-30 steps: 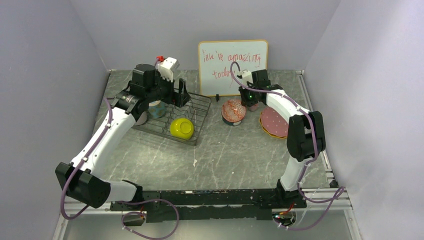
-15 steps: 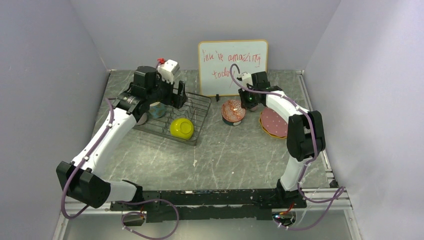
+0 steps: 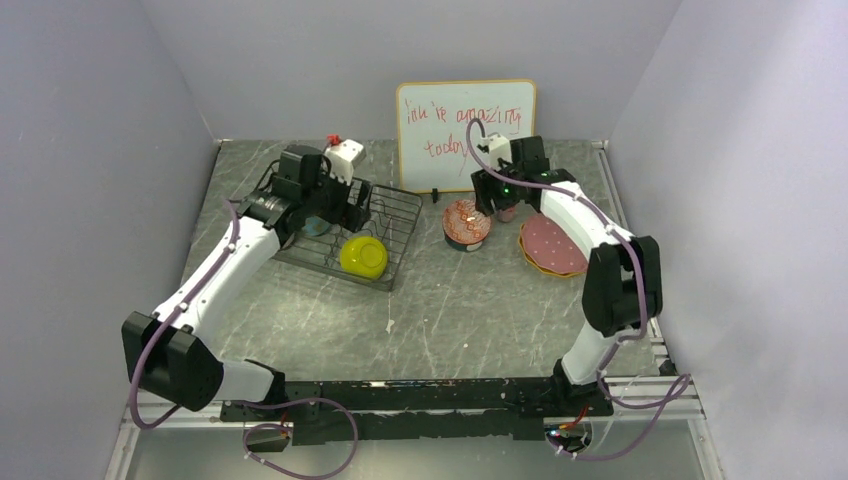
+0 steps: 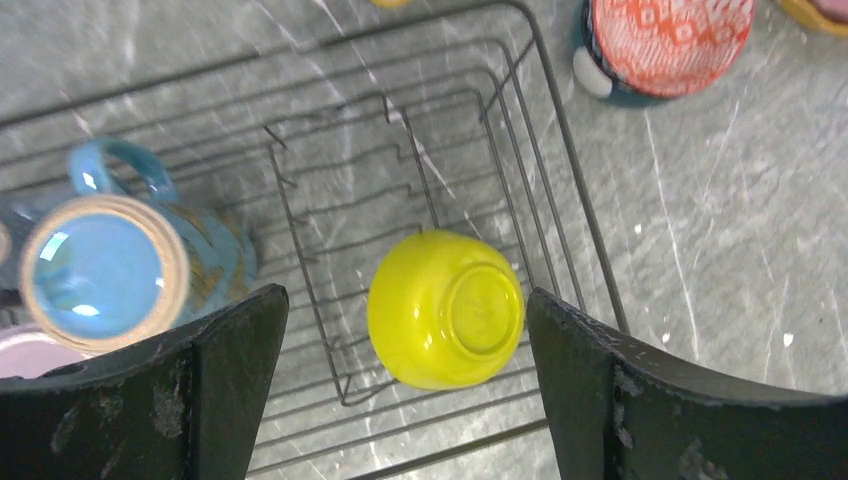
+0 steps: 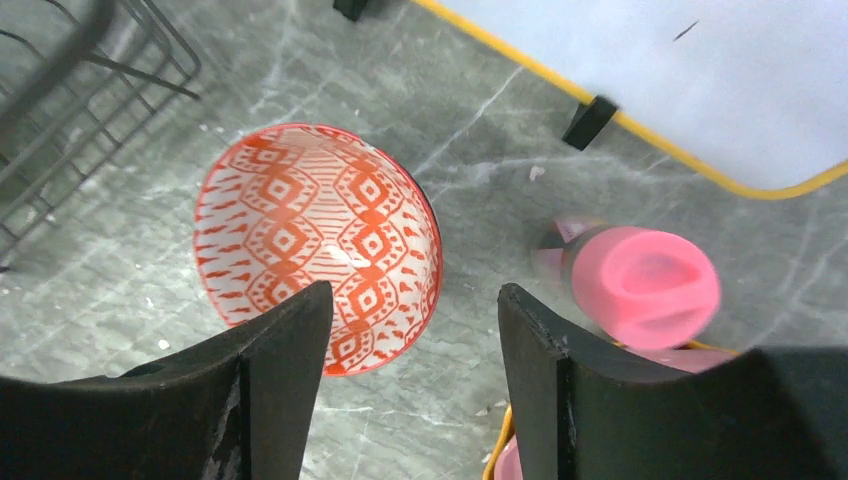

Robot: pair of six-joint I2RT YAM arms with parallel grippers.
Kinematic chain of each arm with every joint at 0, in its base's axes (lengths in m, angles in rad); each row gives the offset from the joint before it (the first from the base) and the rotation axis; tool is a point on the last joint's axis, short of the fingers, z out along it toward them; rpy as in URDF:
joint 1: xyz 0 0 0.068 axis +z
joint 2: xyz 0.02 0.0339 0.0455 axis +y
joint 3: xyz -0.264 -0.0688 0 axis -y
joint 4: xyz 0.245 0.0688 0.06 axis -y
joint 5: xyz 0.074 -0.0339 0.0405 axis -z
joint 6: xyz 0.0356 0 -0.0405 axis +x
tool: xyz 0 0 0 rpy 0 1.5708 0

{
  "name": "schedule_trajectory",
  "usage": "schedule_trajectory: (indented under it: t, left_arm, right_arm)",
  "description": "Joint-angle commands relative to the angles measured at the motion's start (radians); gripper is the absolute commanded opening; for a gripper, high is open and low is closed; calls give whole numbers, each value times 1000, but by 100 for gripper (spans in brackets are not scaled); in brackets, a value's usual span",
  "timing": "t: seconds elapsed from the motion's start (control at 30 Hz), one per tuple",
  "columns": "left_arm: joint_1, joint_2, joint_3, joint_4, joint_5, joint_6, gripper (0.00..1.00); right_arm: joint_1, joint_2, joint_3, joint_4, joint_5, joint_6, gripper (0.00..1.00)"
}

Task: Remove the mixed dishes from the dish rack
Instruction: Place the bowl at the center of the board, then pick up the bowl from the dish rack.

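The black wire dish rack (image 3: 395,215) (image 4: 560,190) holds an upside-down yellow bowl (image 3: 363,257) (image 4: 446,308), a blue mug (image 4: 100,272) and a lilac mug (image 4: 25,352) at the left edge. My left gripper (image 3: 352,202) (image 4: 402,305) hovers open above the rack, its fingers either side of the yellow bowl. On the table stand the patterned bowl (image 3: 466,223) (image 5: 315,245) and stacked pink and orange plates (image 3: 552,245). My right gripper (image 3: 495,198) (image 5: 412,300) is open and empty between that bowl and a small pink bottle (image 5: 640,285).
A white board with red writing (image 3: 466,135) (image 5: 700,70) stands upright at the back, just behind the bottle and the patterned bowl. Grey walls close in the left, right and back sides of the marbled table.
My right gripper's jaws have opened from shut and it has risen a little beside the pink bottle. My left gripper has moved down over the rack, toward the yellow bowl.
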Motion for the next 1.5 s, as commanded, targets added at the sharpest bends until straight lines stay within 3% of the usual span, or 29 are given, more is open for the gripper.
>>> schedule_trajectory:
  t: [0.0,0.23,0.5,0.8,1.47]
  left_arm:
    - [2,-19,-86,3,60,7,94]
    - [3,-13,-156,-15,39,-57,94]
    - [9,-10,-202,13,79,-139,94]
    - [54,41,-192,0,144,-242,94]
    - [62,155,-169,-27,69,-317,94]
  right_arm:
    - [-5,-133,15,2,-25,-16,68]
    - [-6,-302,-148,25,-59,-62,77]
    - [-35,-449,-309,69,-128,-97,79]
    - [-104,-438,-322,63,-187,-99,79]
    - [-112,-424,-325,65,-177,-122,79]
